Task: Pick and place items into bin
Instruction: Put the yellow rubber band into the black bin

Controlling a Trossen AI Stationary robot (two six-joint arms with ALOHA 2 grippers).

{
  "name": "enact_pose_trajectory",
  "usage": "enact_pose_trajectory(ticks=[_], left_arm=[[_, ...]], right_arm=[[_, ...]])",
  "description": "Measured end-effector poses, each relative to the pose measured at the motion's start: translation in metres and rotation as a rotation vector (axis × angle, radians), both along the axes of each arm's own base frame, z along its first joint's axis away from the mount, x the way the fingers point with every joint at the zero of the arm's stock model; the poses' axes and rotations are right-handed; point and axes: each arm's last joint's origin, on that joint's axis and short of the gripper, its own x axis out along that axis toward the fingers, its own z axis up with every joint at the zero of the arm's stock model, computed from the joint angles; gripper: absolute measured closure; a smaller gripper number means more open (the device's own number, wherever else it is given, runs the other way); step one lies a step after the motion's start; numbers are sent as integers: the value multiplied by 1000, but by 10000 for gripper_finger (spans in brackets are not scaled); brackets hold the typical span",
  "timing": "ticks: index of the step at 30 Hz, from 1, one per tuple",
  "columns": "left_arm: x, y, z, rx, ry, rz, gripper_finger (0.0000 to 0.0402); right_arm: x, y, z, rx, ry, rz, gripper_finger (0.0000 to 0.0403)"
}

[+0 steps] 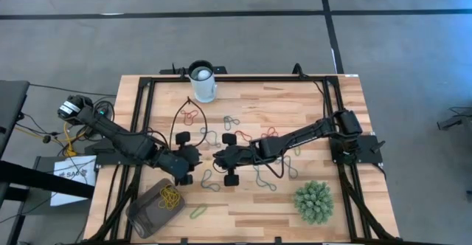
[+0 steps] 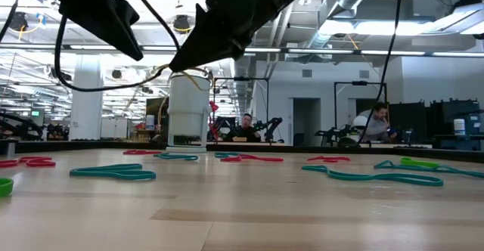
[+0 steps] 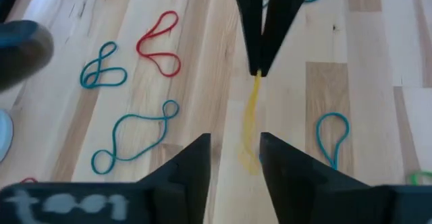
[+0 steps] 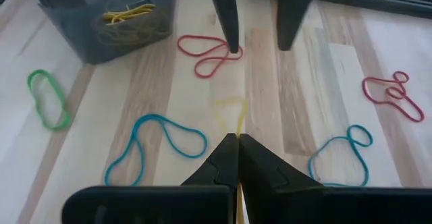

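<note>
My right gripper (image 4: 237, 143) is shut on a yellow band (image 4: 231, 113) above the middle of the table (image 1: 216, 156). My left gripper (image 3: 235, 160) faces it tip to tip (image 1: 198, 156), open, one finger on either side of the band's free loop (image 3: 251, 126) without touching it. Other bands lie flat on the wood: teal (image 3: 135, 140), red (image 3: 160, 42), green (image 4: 47, 99). The brownish-grey bin (image 1: 147, 214) sits near the front left corner and holds several yellow bands (image 4: 131, 15). My right gripper pinches one end of the yellow band (image 3: 256, 79) between its two shut fingertips (image 3: 251, 48). The fingers slant down from the table's right side. The rest of the loop (image 4: 229, 109) sticks out past the tips toward the left gripper, lifted clear of the table.
A white cup (image 1: 203, 83) stands at the far edge. A spiky green plant ball (image 1: 313, 202) sits near the front right. More bands lie scattered across the middle of the table (image 1: 258, 178). People sit in the room beyond the table (image 2: 374, 122).
</note>
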Motion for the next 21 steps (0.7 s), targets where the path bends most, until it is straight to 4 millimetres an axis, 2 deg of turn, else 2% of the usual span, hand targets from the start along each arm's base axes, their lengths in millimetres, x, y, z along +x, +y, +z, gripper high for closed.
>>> enact_pose_trajectory(ticks=[7, 21], left_arm=[[7, 0, 5, -36, -87, 18, 249], [10, 3, 6, -22, -98, 19, 256]], right_arm=[[7, 1, 10, 11, -120, 11, 402], [11, -2, 16, -2, -191, 19, 402]])
